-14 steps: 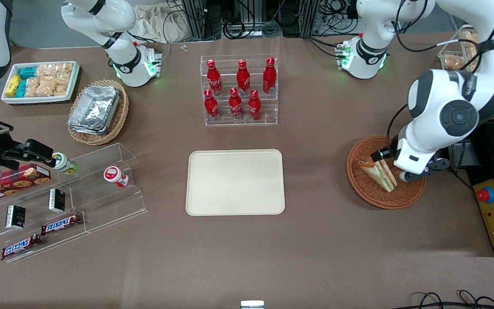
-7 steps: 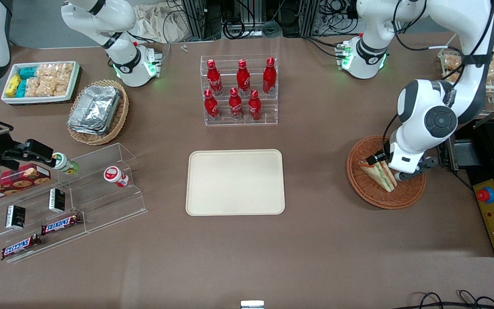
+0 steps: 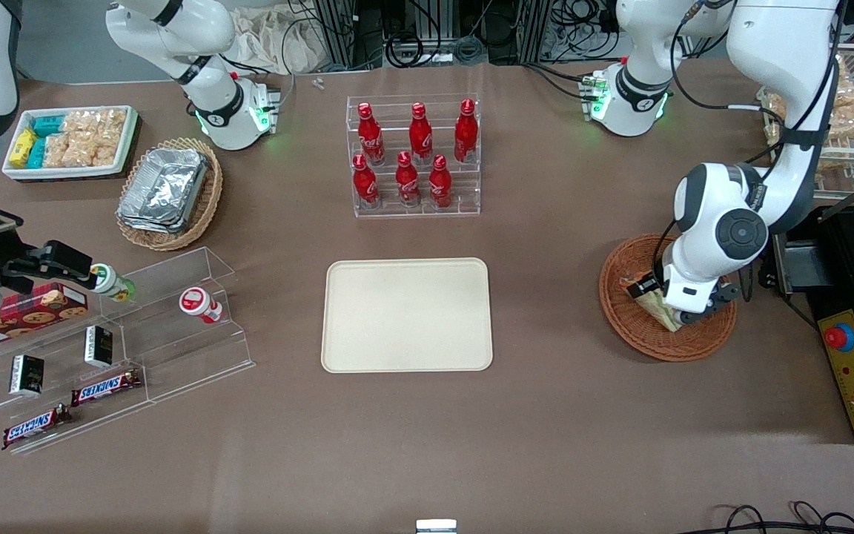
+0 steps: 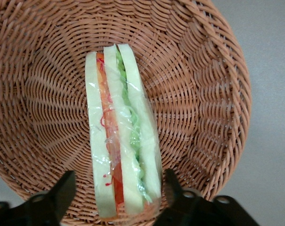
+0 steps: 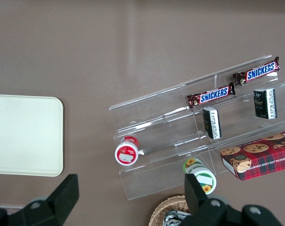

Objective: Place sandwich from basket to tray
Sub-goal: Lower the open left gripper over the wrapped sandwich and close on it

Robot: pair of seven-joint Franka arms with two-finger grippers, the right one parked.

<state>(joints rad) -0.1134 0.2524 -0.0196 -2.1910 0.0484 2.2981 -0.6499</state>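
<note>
Sandwich (image 4: 121, 136) sits between the hand's (image 4: 119, 195) spread fingers.

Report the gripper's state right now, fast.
Gripper: open, down in the basket, one finger on each side of the sandwich, not clamped on it yet.

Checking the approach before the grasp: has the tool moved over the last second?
Yes. The tool has moved down onto the sandwich, which it now straddles, open.
</note>
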